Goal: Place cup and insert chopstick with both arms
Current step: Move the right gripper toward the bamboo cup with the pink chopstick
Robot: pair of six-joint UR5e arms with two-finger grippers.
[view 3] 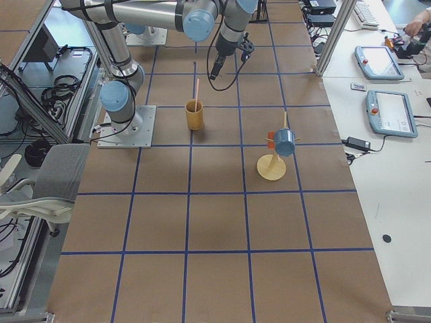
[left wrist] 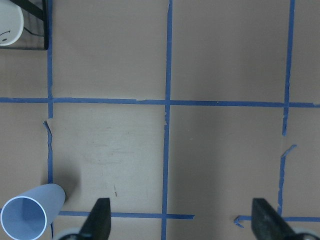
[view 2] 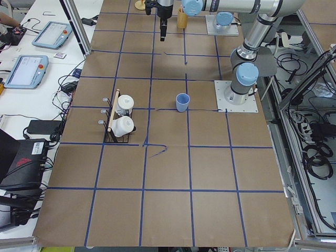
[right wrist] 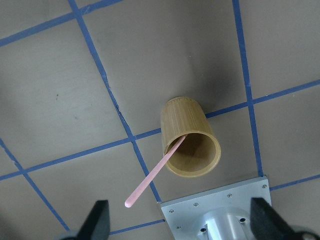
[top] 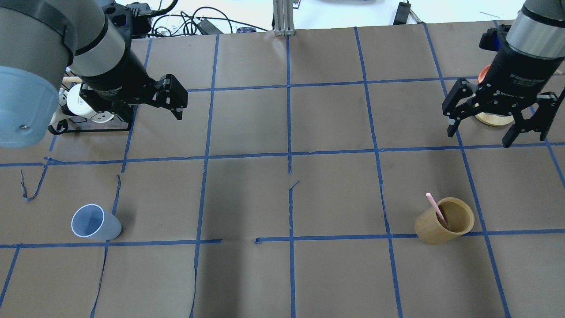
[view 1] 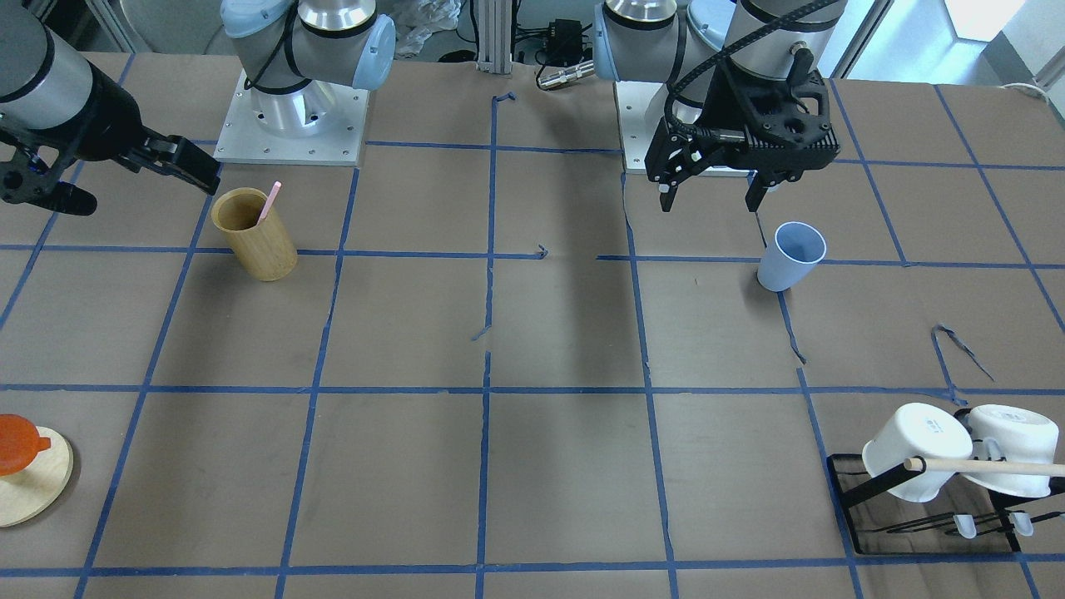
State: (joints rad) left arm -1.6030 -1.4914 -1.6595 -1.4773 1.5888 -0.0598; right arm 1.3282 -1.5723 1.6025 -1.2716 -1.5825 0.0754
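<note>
The light blue cup [view 1: 790, 256] [top: 95, 222] stands upright and alone on the brown table, and shows at the lower left of the left wrist view [left wrist: 30, 215]. My left gripper [view 1: 711, 195] [left wrist: 182, 222] hangs open and empty above the table, beside the cup and apart from it. One pink chopstick [top: 435, 206] [right wrist: 155, 172] leans inside a tan bamboo cylinder [view 1: 254, 233] with its top sticking out. My right gripper [top: 479, 136] [right wrist: 181, 220] is open, empty, and raised well above the cylinder, on the side away from the robot.
A black rack [view 1: 857, 499] with two white mugs and a wooden rod sits at the table's left end. A round wooden stand [view 1: 25, 491] with an orange cup is at the right end. Both arm bases [view 1: 291, 125] are bolted along the robot's edge.
</note>
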